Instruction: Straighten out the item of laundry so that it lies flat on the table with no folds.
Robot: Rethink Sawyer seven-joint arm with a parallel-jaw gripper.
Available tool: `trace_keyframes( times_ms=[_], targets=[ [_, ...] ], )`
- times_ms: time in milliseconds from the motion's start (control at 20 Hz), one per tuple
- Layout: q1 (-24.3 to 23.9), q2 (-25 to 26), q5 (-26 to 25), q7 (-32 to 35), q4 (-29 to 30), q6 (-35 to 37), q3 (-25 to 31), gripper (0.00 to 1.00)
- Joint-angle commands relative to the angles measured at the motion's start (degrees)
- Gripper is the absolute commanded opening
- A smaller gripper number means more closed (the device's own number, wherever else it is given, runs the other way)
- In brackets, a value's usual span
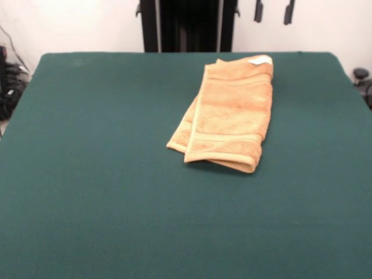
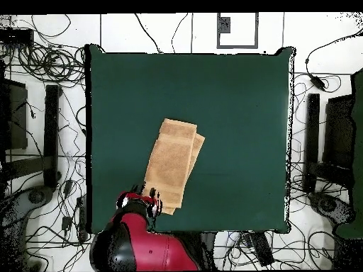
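Observation:
The item of laundry point(image 1: 229, 110) is an orange-tan towel folded over on itself into a long strip, with a lower layer peeking out along its left side. Its white tag point(image 1: 260, 59) sits at the far corner. It lies on the dark green table point(image 1: 87, 174), right of centre and toward the far edge. My gripper point(image 1: 273, 11) hangs above the towel's far end, with only its two dark fingertips point(image 1: 258, 10) showing, spread apart and empty. In the overhead view the towel point(image 2: 172, 164) lies on the table point(image 2: 241, 106) with my gripper point(image 2: 143, 200) at its lower corner.
The red arm point(image 2: 145, 244) reaches over the table's bottom edge in the overhead view. Tangled cables point(image 2: 42, 42) and black stands point(image 2: 51, 134) point(image 2: 312, 142) surround the table on the floor. Green cloth extends wide on every side of the towel but at its far end.

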Motion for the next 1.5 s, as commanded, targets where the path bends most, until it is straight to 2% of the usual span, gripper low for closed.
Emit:
trace_keyframes(
  times_ms=[50,300,850,1100,1500],
  targets=[
    [1.6,3.2,4.0,9.4,-3.6,10.6,-1.6,1.00],
    [1.3,7.2,2.9,5.6,-12.0,16.2,-5.7,1.00],
    [-6.1,7.0,-1.2,1.9,-20.6,27.2,-1.7,1.00],
    [-9.8,8.0,-2.4,0.7,-21.2,25.8,1.6,1.00],
    [-12.9,9.4,-3.8,-0.2,-22.4,24.6,4.9,1.00]
  ],
)
